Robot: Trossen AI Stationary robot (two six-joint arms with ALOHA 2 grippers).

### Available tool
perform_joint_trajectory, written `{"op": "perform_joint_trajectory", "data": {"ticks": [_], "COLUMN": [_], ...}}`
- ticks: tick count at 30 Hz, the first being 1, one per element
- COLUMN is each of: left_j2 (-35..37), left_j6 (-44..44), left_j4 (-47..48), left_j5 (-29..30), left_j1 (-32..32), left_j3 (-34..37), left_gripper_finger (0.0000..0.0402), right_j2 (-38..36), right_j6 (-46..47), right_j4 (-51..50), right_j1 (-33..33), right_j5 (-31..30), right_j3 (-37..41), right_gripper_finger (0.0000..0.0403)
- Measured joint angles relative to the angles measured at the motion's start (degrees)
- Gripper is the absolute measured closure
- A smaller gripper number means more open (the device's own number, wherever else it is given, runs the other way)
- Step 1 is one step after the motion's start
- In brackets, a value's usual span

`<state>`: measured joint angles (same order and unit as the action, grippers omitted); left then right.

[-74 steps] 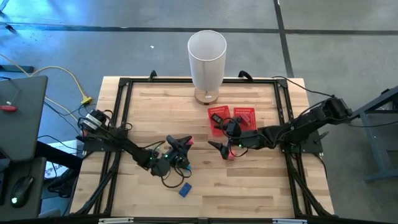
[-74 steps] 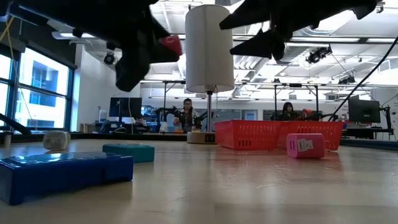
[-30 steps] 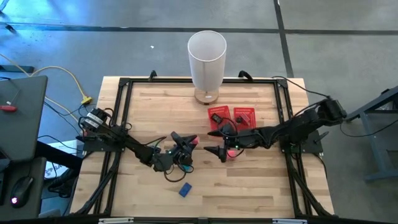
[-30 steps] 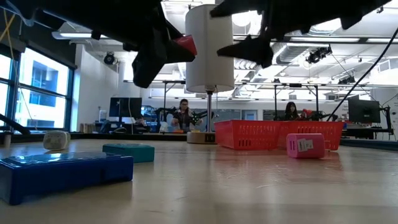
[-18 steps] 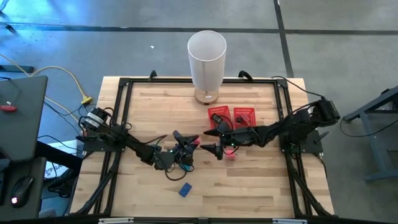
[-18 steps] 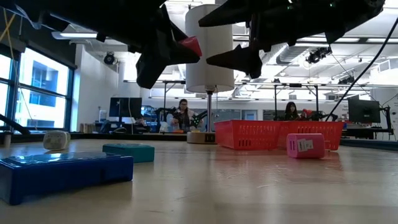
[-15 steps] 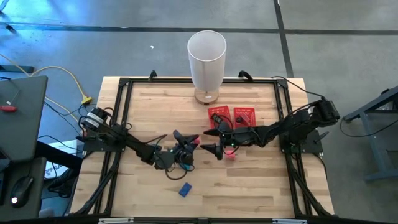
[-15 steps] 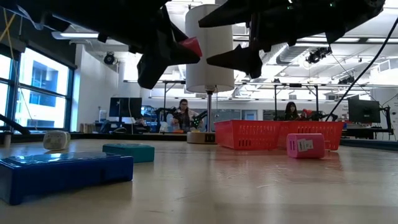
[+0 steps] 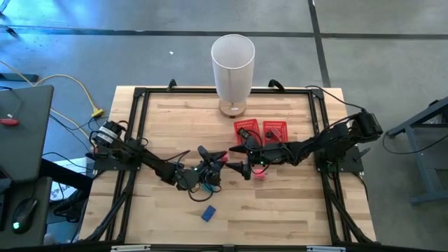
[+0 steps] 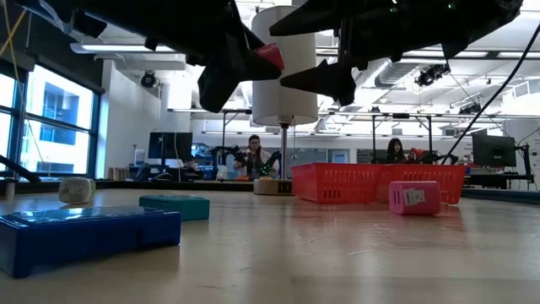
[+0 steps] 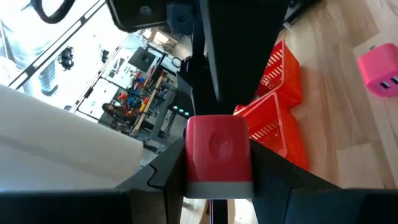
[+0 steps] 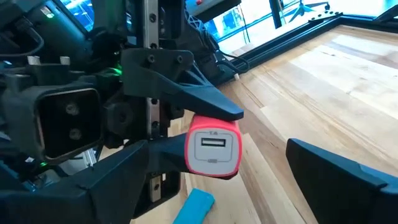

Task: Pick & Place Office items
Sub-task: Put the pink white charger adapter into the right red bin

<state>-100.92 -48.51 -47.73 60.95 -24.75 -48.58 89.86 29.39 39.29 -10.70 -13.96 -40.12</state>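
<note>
Jaws of the left gripper (image 9: 218, 162) pinch a small red plastic block (image 11: 217, 155); right gripper (image 9: 238, 168) gapes, seemingly just beside it

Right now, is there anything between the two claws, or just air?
Yes, a block. The left gripper holds a red block up toward the open right gripper; the right wrist view shows that block in front of the open jaws and a blue piece on the table below.

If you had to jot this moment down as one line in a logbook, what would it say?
left gripper: shut on red piece, held above table | right gripper: open, facing it, empty | pink piece: on table by red tray
</note>
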Motion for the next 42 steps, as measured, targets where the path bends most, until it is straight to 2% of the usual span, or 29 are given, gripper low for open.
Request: {"op": "perform_joint_trajectory", "data": {"ticks": [4, 10, 17, 25, 32, 42], "left_j2": [-1.8, -5.1, -5.2, -5.2, -5.2, -5.2], "left_j6": [-0.5, -4.3, -2.9, -3.5, -3.3, -2.1], "left_j4": [0.7, 0.8, 0.4, 0.3, 0.3, 0.3], "left_j5": [-1.5, -0.7, 0.6, -0.7, -0.9, -0.9], "left_j1": [0.3, 0.3, 0.4, 0.4, 0.4, 0.4], "left_j3": [-2.0, -4.6, -4.7, -4.9, -4.9, -4.9], "left_gripper_finger": [0.0272, 0.0272, 0.0272, 0.0272, 0.0272, 0.0272], "right_j2": [0.4, 0.4, 0.4, 0.4, 0.4, 0.4], "right_j6": [-0.6, -0.7, -0.7, -1.0, -1.2, -1.2], "right_j4": [0.0, -0.9, -2.3, -2.6, -2.6, -2.5], "right_j1": [0.0, 0.0, 0.0, 0.0, 0.0, 0.0], "right_j5": [-0.6, -0.6, -0.5, -0.6, -0.6, -0.4], "right_j3": [0.0, -0.1, -0.1, -0.1, -0.1, -0.1], "right_gripper_finger": [0.0035, 0.0035, 0.0035, 0.0044, 0.0106, 0.0235]}}
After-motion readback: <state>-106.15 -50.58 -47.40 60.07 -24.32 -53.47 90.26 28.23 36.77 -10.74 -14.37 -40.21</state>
